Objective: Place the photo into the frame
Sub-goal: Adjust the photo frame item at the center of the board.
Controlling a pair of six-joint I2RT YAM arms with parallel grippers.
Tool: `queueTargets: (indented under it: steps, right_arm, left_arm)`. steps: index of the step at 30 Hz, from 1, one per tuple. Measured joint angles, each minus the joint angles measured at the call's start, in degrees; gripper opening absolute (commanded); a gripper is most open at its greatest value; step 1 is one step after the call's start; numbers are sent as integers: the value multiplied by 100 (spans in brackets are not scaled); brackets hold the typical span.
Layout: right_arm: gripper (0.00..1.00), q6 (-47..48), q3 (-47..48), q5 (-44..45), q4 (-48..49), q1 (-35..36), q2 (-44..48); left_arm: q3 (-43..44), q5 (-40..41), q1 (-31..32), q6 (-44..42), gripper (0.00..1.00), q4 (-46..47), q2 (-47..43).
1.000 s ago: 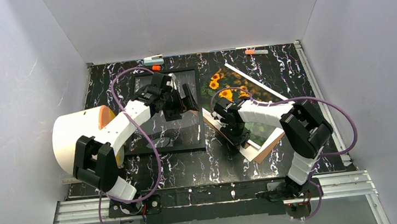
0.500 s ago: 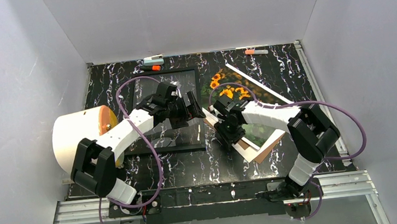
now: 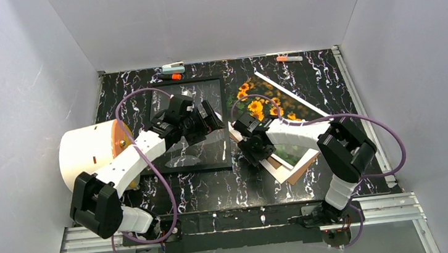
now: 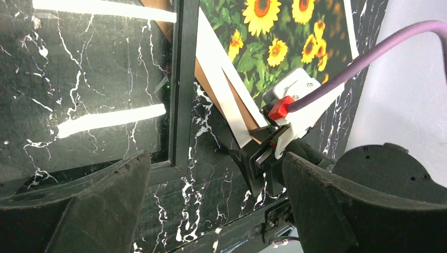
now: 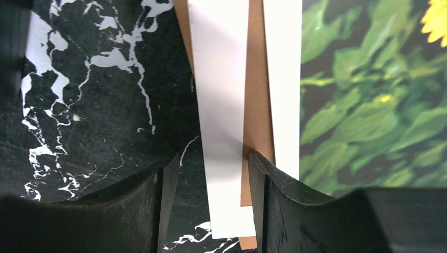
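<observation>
The photo (image 3: pixel 267 105), sunflowers face up, lies tilted on a brown backing board (image 3: pixel 304 166) at right of centre, with a white sheet edge (image 5: pixel 221 132) showing beside the board. The black frame (image 3: pixel 228 140) lies flat to its left. My right gripper (image 3: pixel 252 151) is low over the stack's near-left edge. Its jaws are open (image 5: pixel 211 158) astride the white edge, one finger (image 5: pixel 274 190) over the board (image 5: pixel 257 105). My left gripper (image 3: pixel 213 122) hovers open (image 4: pixel 216 163) above the frame's right rail (image 4: pixel 184 79), holding nothing. The photo (image 4: pixel 274 37) shows beyond it.
A white drum with an orange end (image 3: pixel 88 157) sits at the table's left edge, beside the left arm. Pens and markers (image 3: pixel 172 66) (image 3: pixel 289 58) lie along the back edge. Grey walls enclose three sides. Purple cables loop over both arms.
My right gripper's jaws have spread wider and it has shifted slightly left along the stack's edge. My left gripper has barely moved over the frame, staying open.
</observation>
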State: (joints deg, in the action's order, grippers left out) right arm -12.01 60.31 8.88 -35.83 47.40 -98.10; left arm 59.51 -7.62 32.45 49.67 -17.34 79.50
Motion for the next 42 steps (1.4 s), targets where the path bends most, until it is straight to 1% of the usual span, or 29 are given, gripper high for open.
queueTargets:
  steps: [6,11,14,17,22,25,28,31,36,39,42]
  right_arm:
    - [47,-184,-37,39,37,181,0]
    - [43,-315,-146,125,144,173,87]
    - [41,-317,-155,24,157,153,101]
    - [40,-428,-166,-361,201,109,138]
    - [40,-887,-243,-1580,612,245,98]
    - [41,-1185,-249,-1980,813,343,33]
    - [51,-1515,-249,-1947,881,393,28]
    - [59,-1921,-247,-1674,848,407,120]
    - [64,-2736,-238,-793,398,393,717]
    - [65,-3136,-332,-605,267,363,1110]
    - [65,-3434,-706,-706,273,343,1460]
  left_arm:
    - [-197,-9,0,109,93,-11,-28]
    - [-208,-138,0,90,93,4,-28]
    - [-227,-278,2,50,93,57,-31]
    - [-326,-422,9,17,93,74,-48]
    - [-621,-579,98,-15,93,68,-210]
    - [-728,-629,186,-7,93,66,-326]
    - [-831,-649,299,20,93,70,-496]
    - [-957,-640,457,59,93,61,-673]
    - [-1141,-487,973,210,93,15,-835]
    - [-1279,-321,1303,354,93,7,-927]
    - [-1438,-146,1644,522,92,-7,-1045]
